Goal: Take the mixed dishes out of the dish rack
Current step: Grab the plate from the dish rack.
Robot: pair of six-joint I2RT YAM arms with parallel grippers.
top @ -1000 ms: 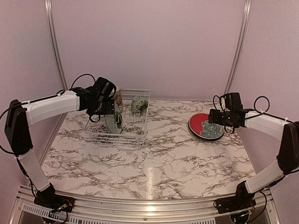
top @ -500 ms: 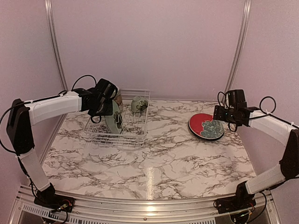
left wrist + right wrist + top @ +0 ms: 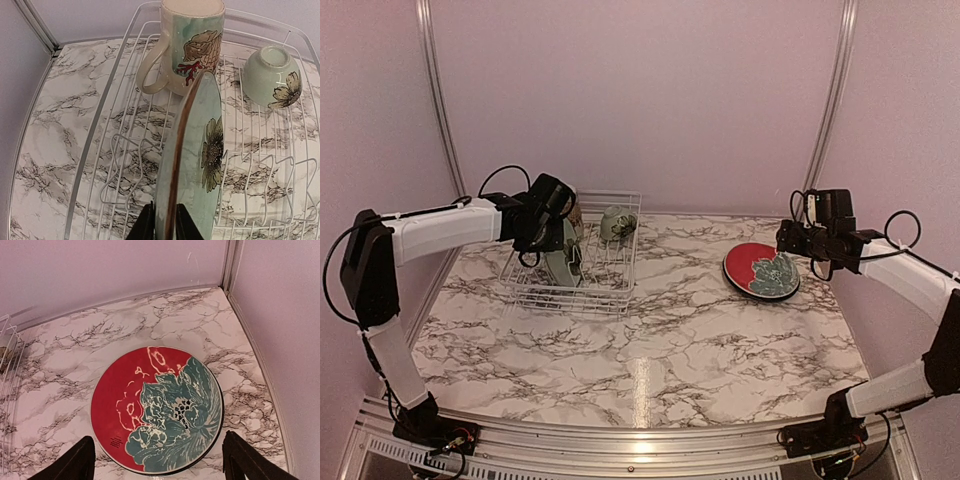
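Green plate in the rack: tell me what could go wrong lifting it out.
1. The left gripper pinches the pale green plate by its thin rim only, so it may slip.
2. The mug stands close behind it and could be knocked.
3. The dish rack tines could snag it.

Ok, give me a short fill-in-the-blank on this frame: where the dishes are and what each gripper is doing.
1. The left gripper pinches the rim of the pale green plate, which stands on ____ in the dish rack.
2. The mug and the small bowl both sit inside the ____.
3. The flat plate on the table, under the open right gripper, is mostly ____ with a teal flower.
Missing words: edge; dish rack; red.
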